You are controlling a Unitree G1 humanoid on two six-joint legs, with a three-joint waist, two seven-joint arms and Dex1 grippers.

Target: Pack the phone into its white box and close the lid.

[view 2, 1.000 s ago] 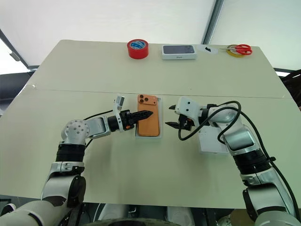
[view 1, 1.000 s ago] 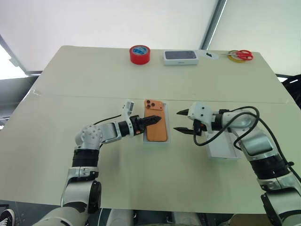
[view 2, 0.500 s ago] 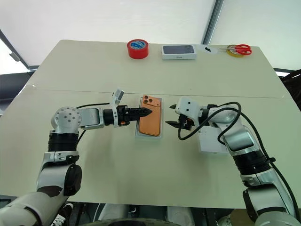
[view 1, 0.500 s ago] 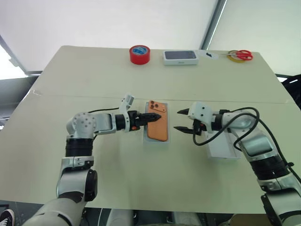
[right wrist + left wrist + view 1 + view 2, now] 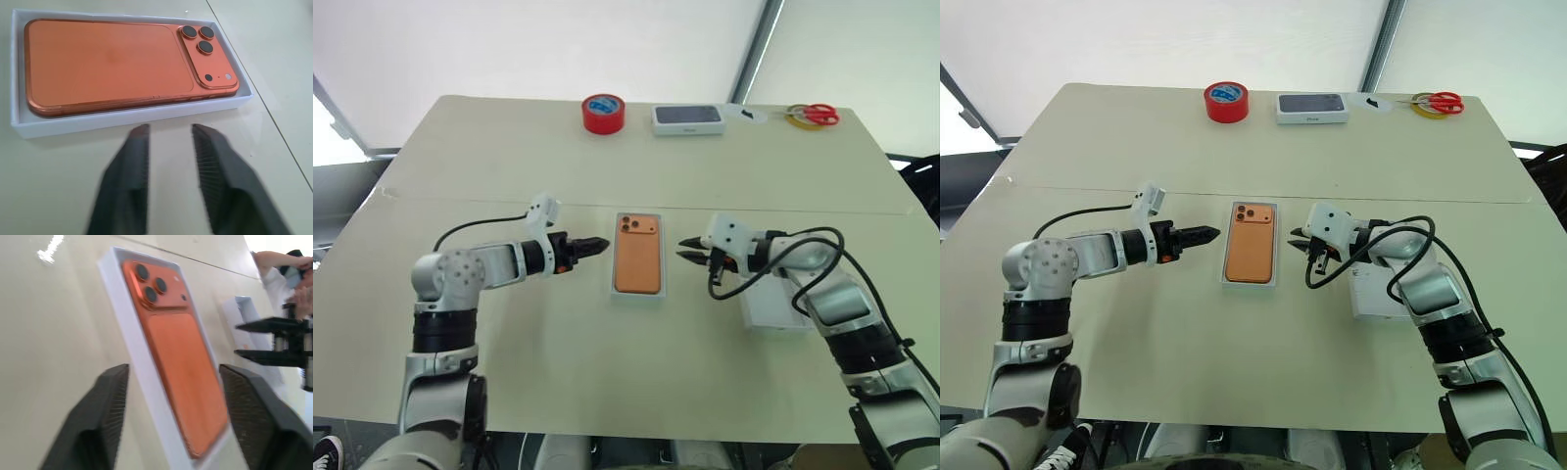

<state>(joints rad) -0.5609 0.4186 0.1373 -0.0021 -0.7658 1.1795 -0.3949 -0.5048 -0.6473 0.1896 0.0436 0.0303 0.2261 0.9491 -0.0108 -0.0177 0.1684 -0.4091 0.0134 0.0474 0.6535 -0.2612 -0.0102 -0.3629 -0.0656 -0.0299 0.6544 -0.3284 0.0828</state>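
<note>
Worktop (image 5: pixel 509 157): pale beige, under a white canopy.
Phone (image 5: pixel 639 265): orange, lying flat inside the white box (image 5: pixel 615 290) at the middle, lenses toward the far edge.
Lid (image 5: pixel 773 311): white, on the worktop to the right of the box, partly behind the right arm.
Left gripper (image 5: pixel 599 243): just left of the box, apart from it, jaws spread in its wrist view.
Right gripper (image 5: pixel 686 250): just right of the box, jaws narrowly parted, pinching nothing.
Far edge: red tape roll (image 5: pixel 604 113), white box with dark top (image 5: pixel 688 118), scissors (image 5: pixel 815 116).
</note>
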